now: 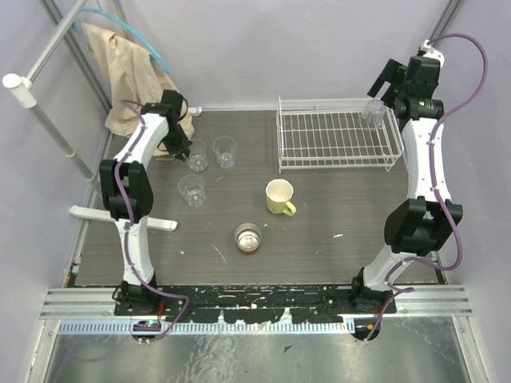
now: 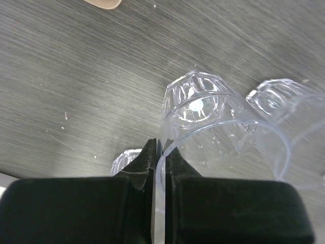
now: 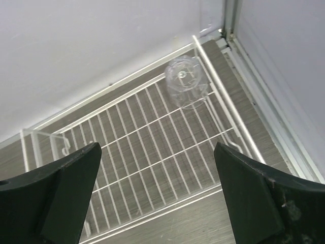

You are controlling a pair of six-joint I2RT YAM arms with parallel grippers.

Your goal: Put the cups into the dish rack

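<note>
My left gripper (image 1: pixel 183 153) (image 2: pixel 162 149) is shut on the rim of a clear faceted tumbler (image 1: pixel 197 155) (image 2: pixel 223 132) standing on the dark table; one finger is inside the rim and the other outside. A second tumbler (image 1: pixel 225 152) (image 2: pixel 284 101) stands just beside it, and a third (image 1: pixel 192 190) (image 2: pixel 123 160) is nearer the arms. The pale yellow mug (image 1: pixel 279 196) and the small metallic cup (image 1: pixel 248 238) stand mid-table. The white wire dish rack (image 1: pixel 335 140) (image 3: pixel 152 132) holds one upturned tumbler (image 1: pixel 373 113) (image 3: pixel 185 81) in its far right corner. Above the rack's right end my right gripper (image 1: pixel 390 80) (image 3: pixel 157 150) hangs open and holds nothing.
A beige cloth (image 1: pixel 128 72) (image 2: pixel 104 2) hangs at the back left behind the left arm. A white bar (image 1: pixel 120 217) lies along the table's left side. Grey walls enclose the back and sides, and a metal rail (image 1: pixel 255 299) runs along the near edge.
</note>
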